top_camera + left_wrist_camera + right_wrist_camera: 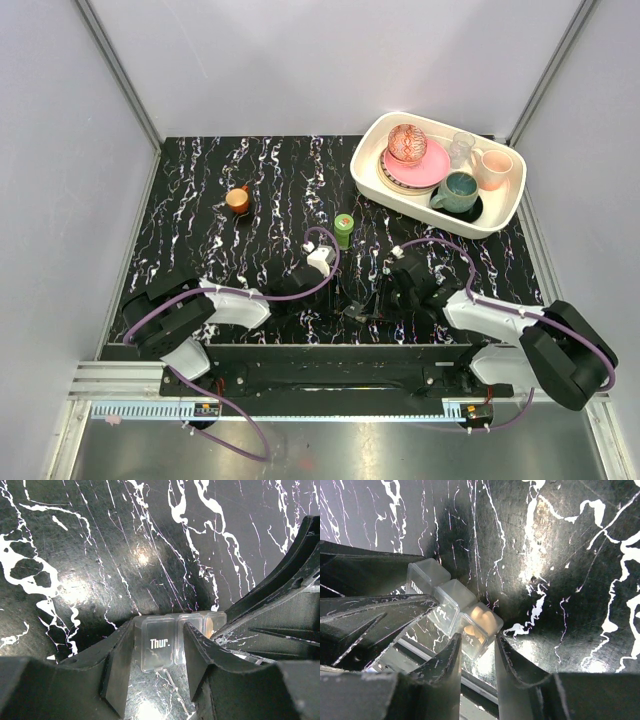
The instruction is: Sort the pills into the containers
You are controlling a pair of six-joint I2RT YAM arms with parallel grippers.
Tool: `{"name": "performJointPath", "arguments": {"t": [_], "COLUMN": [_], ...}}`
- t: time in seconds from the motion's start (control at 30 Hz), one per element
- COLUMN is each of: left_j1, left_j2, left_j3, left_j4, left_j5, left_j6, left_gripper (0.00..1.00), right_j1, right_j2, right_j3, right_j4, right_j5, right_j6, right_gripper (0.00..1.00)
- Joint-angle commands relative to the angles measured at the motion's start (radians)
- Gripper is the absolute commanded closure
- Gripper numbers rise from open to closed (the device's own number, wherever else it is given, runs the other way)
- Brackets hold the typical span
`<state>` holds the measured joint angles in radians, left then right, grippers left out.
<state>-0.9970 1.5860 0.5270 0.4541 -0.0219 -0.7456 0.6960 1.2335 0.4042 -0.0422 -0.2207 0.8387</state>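
Observation:
The small clear pill box (pixel 357 312) lies on the black marbled table between my two grippers. Its three compartments read Thur., Fri. and Sat. In the left wrist view my left gripper (pixel 159 630) straddles the Thur. end of the box (pixel 157 642), with its fingers against the sides. In the right wrist view my right gripper (pixel 477 640) pinches the Sat. end of the box (pixel 447 605). Tan pills (pixel 479 614) sit in the Sat. compartment. An orange tint shows in the far compartment in the left wrist view (pixel 210 626). From above, my left gripper (pixel 335 303) and right gripper (pixel 378 303) meet at the box.
A small green bottle (pixel 344 229) stands just behind the grippers. A small orange cup (pixel 237 199) sits at the back left. A white tray (pixel 362 165) with plates, a bowl, mugs and a glass fills the back right. Grey walls surround the table.

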Motion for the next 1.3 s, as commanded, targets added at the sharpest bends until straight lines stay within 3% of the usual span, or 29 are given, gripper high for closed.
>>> {"name": "performJointPath", "arguments": {"t": [0.0, 0.83, 1.27], "left_j1": [-0.08, -0.078, -0.08], "left_j2": [0.048, 0.054, 0.055], "left_j3": [0.002, 0.027, 0.022], "left_j4": [-0.063, -0.086, -0.081], "left_j5": [0.178, 0.181, 0.181], "left_j6": [-0.015, -0.003, -0.006], "left_gripper": [0.54, 0.55, 0.55], "right_j1": [0.007, 0.014, 0.026], "right_j2": [0.061, 0.109, 0.119], "right_j3": [0.01, 0.077, 0.085], "right_j4": [-0.034, -0.177, -0.182], "right_j5": [0.213, 0.366, 0.374], "right_j6": [-0.061, 0.013, 0.01], "right_gripper": [1.0, 1.0, 1.0]}}
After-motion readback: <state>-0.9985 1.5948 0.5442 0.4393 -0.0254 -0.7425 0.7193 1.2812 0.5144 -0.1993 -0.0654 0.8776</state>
